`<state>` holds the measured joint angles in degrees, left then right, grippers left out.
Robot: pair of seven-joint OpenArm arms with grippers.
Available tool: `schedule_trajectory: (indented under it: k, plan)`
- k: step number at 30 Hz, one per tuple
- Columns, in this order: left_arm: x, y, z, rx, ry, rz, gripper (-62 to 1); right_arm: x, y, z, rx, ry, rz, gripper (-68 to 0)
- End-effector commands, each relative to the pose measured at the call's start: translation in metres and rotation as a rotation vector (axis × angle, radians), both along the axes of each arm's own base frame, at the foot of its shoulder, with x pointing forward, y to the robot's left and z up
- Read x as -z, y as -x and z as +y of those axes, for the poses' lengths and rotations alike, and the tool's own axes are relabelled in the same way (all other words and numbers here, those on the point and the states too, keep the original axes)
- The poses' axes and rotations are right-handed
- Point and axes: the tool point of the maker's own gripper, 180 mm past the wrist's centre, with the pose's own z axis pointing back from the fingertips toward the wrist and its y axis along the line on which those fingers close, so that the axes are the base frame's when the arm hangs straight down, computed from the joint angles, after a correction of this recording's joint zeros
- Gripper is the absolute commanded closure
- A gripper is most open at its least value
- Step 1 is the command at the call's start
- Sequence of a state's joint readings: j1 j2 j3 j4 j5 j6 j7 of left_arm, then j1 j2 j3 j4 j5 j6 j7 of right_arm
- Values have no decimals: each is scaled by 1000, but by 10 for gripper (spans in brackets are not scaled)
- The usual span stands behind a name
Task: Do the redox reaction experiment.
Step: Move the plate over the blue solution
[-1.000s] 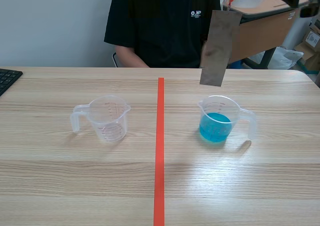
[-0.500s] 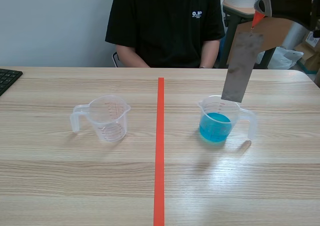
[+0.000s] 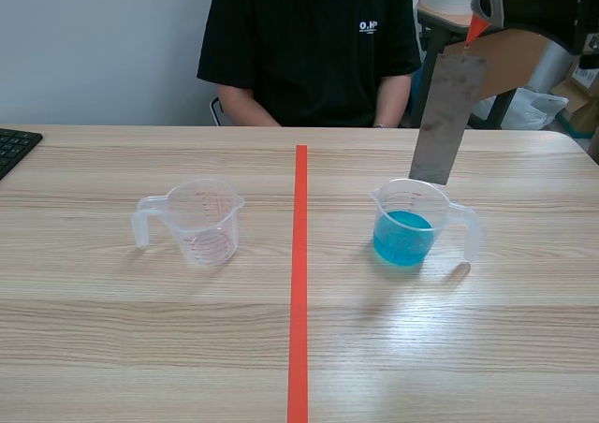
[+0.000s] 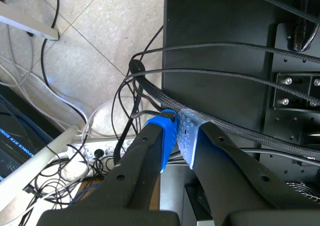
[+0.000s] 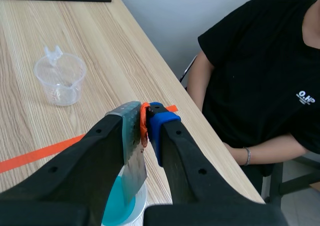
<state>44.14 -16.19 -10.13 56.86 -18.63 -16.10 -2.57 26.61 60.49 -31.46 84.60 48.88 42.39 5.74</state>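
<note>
My right gripper [image 3: 481, 13] is raised at the far right, shut on an orange-red piece from which a grey metal strip hangs. The strip hangs tilted, its lower end just above the far rim of the clear beaker of blue liquid [image 3: 404, 226]. In the right wrist view the orange-red piece is pressed between the fingers of the gripper [image 5: 143, 117], with the blue beaker [image 5: 119, 206] below. An empty clear beaker [image 3: 198, 219] [image 5: 60, 79] stands left of the orange tape line. My left gripper [image 4: 177, 135] is shut on nothing, off the table.
A person in a black shirt [image 3: 309, 49] sits across the table. A black keyboard [image 3: 14, 148] lies at the left edge. In the left wrist view there are cables [image 4: 125, 101] on the floor and a black base [image 4: 225, 56].
The right gripper carried the strip to the right and down, from above the left part of the blue beaker to above its far rim; in the last half second it rose slightly.
</note>
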Motion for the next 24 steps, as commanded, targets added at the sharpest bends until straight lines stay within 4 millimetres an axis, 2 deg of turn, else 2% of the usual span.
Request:
schedule_trajectory:
  k: [1, 7, 12, 17, 24]
  plan:
    - [-4, -3, 0, -4, 0, -34, -49, -17, 0, 0, -8, -16, -40, -17]
    - [-26, -23, 13, 53, -27, -154, -49, -18, 0, 0, -11, -22, -44, -17]
    - [-60, -48, 6, 193, 18, -268, -49, -20, 1, 1, -15, -34, -47, -17]
    - [-93, -85, -6, 371, 57, -356, -49, -21, 1, 2, -17, -35, -47, -17]
    - [-157, -157, -27, 619, 42, -588, -49, -21, 1, 2, -17, -36, -45, -17]
